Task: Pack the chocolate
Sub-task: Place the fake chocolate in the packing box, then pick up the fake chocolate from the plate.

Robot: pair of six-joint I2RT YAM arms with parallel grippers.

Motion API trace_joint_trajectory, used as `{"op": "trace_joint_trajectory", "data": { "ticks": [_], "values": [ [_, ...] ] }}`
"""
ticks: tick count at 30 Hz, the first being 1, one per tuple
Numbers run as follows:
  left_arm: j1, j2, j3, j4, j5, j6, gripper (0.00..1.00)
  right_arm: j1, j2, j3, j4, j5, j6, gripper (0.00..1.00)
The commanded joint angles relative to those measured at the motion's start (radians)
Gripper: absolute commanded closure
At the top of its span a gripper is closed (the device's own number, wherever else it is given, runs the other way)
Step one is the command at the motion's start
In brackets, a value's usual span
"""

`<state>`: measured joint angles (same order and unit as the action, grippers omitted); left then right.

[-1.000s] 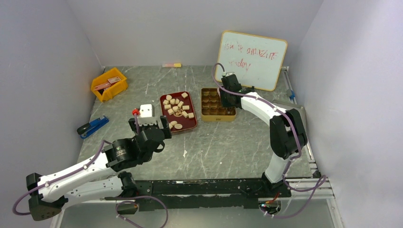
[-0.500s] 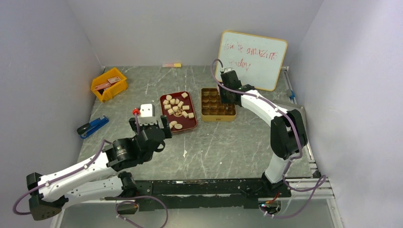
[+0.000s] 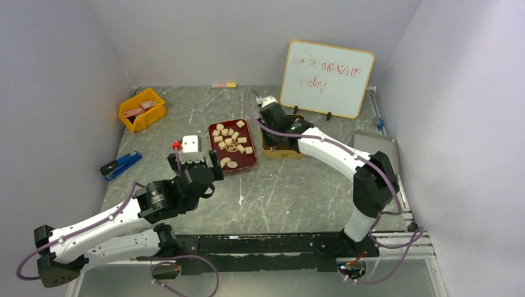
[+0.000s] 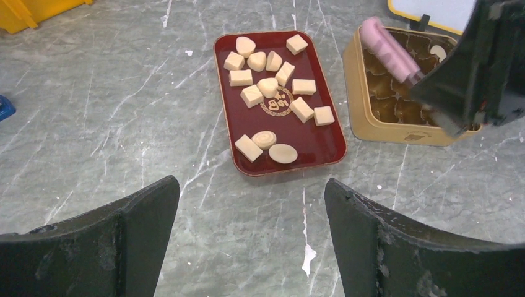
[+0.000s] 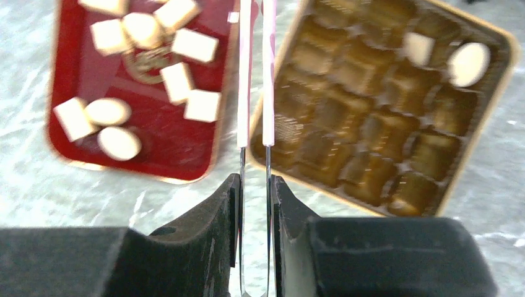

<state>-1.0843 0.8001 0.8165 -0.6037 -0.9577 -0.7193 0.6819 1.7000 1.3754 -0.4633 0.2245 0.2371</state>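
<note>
Several pale tan chocolate pieces (image 4: pixel 272 86) lie on the dark red tray (image 4: pixel 312 145). Two more pieces (image 5: pixel 468 63) sit in the far corner cells of the gold tin (image 5: pixel 489 105). My right gripper (image 5: pixel 254 179) is shut on a pair of metal tongs (image 5: pixel 269 74) with pink sleeves. The tong ends hang over the gap between tray and tin. From above, the right gripper (image 3: pixel 272 117) is over the tin's left back corner. My left gripper (image 4: pixel 251 185) hovers open and empty just in front of the tray.
A yellow bin (image 3: pixel 142 109) stands at the back left and a whiteboard (image 3: pixel 327 77) at the back right. A blue tool sits left of the tray. A metal tray (image 3: pixel 374 145) lies at the right edge.
My right arm swung left from the tin's far right side to its left back corner, and its jaws squeezed the tongs narrower. The left arm stayed still.
</note>
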Motion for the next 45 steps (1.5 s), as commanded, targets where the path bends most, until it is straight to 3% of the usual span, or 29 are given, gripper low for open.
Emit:
{"op": "trace_joint_trajectory", "data": {
  "ticks": [1, 14, 28, 45],
  "values": [
    [-0.005, -0.024, 0.038, 0.003, -0.001, -0.019, 0.09, 0.108, -0.011, 0.049, -0.005, 0.040, 0.039, 0.76],
    [-0.005, -0.057, 0.037, -0.013, 0.002, -0.017, 0.09, 0.274, 0.115, 0.067, -0.019, 0.082, 0.073, 0.72],
    [-0.005, -0.068, 0.029, -0.011, 0.002, -0.012, 0.08, 0.277, 0.171, 0.066, -0.032, 0.138, 0.057, 0.65],
    [-0.005, -0.067, 0.027, -0.004, 0.001, -0.008, 0.08, 0.239, 0.201, 0.063, -0.013, 0.118, 0.045, 0.64]
  ]
}}
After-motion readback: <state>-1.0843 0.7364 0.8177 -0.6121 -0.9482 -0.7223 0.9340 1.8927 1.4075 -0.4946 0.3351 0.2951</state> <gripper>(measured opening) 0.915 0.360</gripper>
